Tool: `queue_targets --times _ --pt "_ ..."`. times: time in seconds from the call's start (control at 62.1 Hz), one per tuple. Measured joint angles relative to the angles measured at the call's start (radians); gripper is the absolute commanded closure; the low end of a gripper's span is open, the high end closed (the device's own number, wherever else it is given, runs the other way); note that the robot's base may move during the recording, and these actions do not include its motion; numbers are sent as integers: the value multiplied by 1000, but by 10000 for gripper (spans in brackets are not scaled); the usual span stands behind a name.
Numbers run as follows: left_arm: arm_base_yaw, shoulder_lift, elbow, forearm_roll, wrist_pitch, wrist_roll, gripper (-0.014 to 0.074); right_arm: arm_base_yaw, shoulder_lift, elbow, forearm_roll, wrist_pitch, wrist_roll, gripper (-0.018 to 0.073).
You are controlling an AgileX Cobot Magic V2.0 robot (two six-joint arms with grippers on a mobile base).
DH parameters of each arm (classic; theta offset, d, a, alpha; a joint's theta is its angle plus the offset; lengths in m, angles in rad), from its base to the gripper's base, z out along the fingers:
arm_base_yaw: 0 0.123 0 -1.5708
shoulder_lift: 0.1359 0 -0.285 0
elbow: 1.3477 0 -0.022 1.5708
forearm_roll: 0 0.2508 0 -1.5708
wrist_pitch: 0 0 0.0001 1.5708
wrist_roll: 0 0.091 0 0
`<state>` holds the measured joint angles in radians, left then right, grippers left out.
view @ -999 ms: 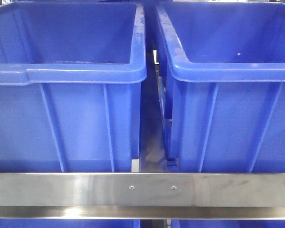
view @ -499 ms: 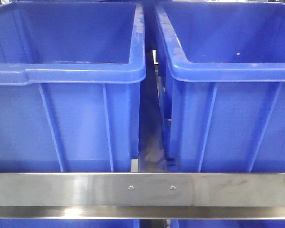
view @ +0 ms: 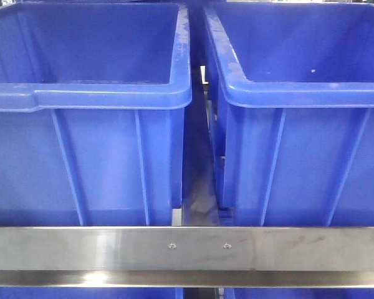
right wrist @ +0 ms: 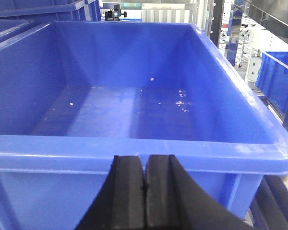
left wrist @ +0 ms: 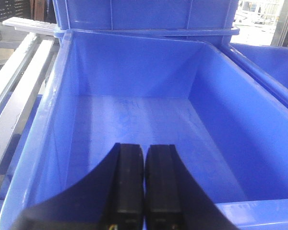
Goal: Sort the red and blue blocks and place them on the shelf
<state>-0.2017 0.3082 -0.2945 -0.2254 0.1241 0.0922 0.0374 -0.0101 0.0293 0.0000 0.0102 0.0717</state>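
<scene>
No red or blue block shows in any view. Two blue plastic bins stand side by side on the shelf: the left bin (view: pixel 87 93) and the right bin (view: pixel 299 93). My left gripper (left wrist: pixel 144 148) is shut and empty, held above the inside of the left bin (left wrist: pixel 134 115), whose floor is bare. My right gripper (right wrist: pixel 145 160) is shut and empty, just in front of the near rim of the right bin (right wrist: pixel 134 143), whose floor holds only small white specks.
A steel shelf rail (view: pixel 187 249) runs across the front below the bins. A narrow gap (view: pixel 198 156) separates the two bins. More blue bins stand behind (left wrist: pixel 149 14) and to the right (right wrist: pixel 278 76). Metal shelf frame lies at the left (left wrist: pixel 19 91).
The front view has shifted very slightly; the bins look almost the same. No gripper or block enters that view.
</scene>
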Motion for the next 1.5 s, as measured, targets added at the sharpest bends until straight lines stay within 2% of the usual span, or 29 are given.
queue_targets --times 0.113,0.274,0.403,0.644,0.757,0.87,1.015,1.498 --pt "11 0 12 0 -26 4 470 0 0 0 0 0 0 503" --pt "101 -25 67 0 -141 104 471 0 0 0 0 0 -2 503" --pt "141 -113 134 0 -163 124 471 0 0 0 0 0 -2 503" --pt "140 -309 275 50 -161 102 470 0 0 0 0 0 -2 503" --pt "134 -314 305 84 -146 35 470 0 0 0 0 0 -2 503" --pt "134 -314 305 98 -135 10 471 0 0 0 0 0 -2 503" --pt "134 -314 305 102 -79 7 471 0 0 0 0 0 -2 503" --pt "134 -314 305 104 -83 4 471 0 0 0 0 0 -2 503"
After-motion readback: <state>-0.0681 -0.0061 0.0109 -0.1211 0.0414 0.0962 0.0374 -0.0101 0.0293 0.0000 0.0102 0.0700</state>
